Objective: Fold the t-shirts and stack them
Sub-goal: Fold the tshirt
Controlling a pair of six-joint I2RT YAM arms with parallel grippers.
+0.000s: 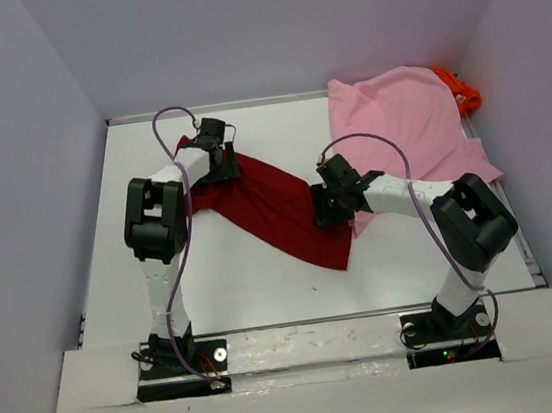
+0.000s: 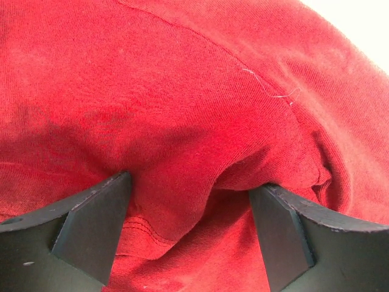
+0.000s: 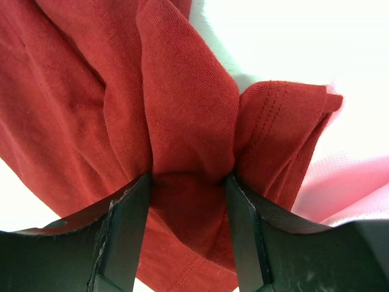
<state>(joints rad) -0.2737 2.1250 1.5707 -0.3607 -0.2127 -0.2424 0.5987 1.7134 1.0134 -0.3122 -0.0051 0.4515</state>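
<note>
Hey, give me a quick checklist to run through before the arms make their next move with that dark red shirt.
1. Grip of right end effector on dark red t-shirt: ok, cloth clamped.
2. Grip of left end effector: not ok, jaws wide, cloth only bulging between.
3. Flatness of dark red t-shirt: not ok, bunched diagonally.
4. Clearance from pink t-shirt: cannot tell, edges meet by right end effector.
5. Clearance from orange t-shirt: ok, far right corner.

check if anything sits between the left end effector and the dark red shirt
Nothing visible does. The left end effector sits on the dark red shirt, open fingers either side of a bulge; the right end effector pinches a fold.
</note>
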